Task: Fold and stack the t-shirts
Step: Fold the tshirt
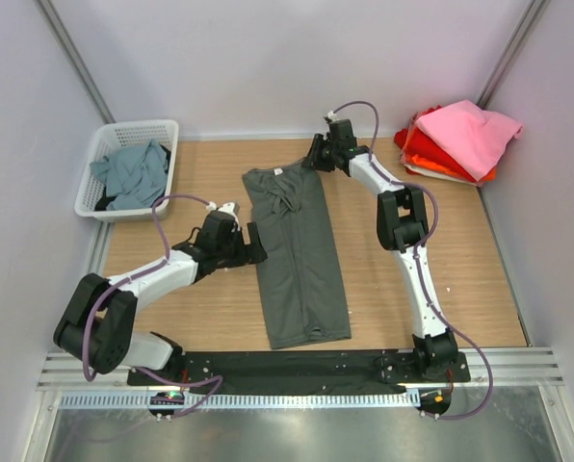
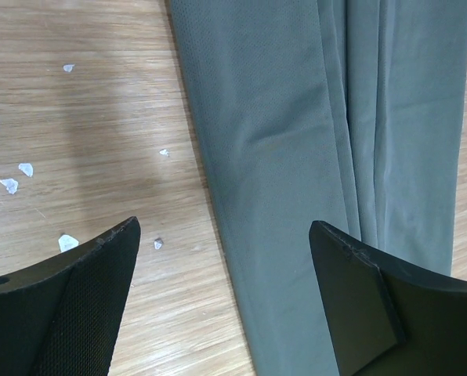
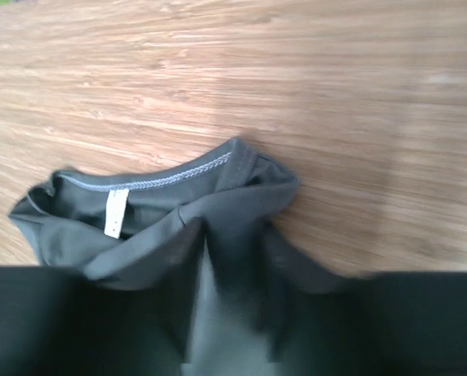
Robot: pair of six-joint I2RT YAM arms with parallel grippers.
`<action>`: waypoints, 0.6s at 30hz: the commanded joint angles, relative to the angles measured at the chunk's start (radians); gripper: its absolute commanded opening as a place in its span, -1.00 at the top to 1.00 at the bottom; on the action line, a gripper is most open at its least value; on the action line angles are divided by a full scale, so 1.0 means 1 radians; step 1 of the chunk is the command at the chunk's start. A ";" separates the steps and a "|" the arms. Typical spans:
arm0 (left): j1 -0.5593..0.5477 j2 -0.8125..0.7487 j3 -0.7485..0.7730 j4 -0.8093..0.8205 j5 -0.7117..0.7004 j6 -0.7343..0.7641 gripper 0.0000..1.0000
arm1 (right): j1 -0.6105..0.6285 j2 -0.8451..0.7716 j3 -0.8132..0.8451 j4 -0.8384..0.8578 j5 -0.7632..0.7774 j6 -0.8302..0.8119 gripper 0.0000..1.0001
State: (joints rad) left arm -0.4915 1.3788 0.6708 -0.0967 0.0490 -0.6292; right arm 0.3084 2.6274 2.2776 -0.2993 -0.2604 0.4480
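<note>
Top external: a grey shirt [image 1: 301,260] lies lengthwise on the counter [image 1: 441,260], with both my hands on it.
Nearest me, its hem end lies flat, folded into a long narrow strip. My left hand [image 1: 258,241] sits at the strip's left edge, about halfway up. Its fingers [image 2: 85,290] are spread wide and hold nothing, one over bare wood and one over cloth. Farther on, my right hand [image 1: 318,154] is at the collar [image 3: 194,168], closing on a gathered fold of the grey shirt beside the white label [image 3: 116,211]. At the far left a white basket [image 1: 87,197] holds a teal shirt [image 1: 133,173]. At the far right a pink shirt [image 1: 470,130] tops a red and orange pile [image 1: 427,154].
</note>
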 commanded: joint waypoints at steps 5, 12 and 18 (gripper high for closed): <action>-0.005 -0.015 0.018 0.075 -0.018 -0.012 -0.78 | -0.005 0.005 -0.042 0.054 0.128 0.051 0.98; -0.005 0.008 0.033 0.069 -0.006 -0.009 -0.77 | -0.061 0.003 -0.035 0.063 0.231 0.070 0.98; -0.005 0.005 0.030 0.071 -0.008 -0.009 -0.76 | -0.072 0.029 0.016 0.043 0.253 0.067 0.98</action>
State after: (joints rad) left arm -0.4915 1.3815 0.6708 -0.0643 0.0494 -0.6292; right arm 0.2485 2.6404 2.2559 -0.2211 -0.0849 0.5224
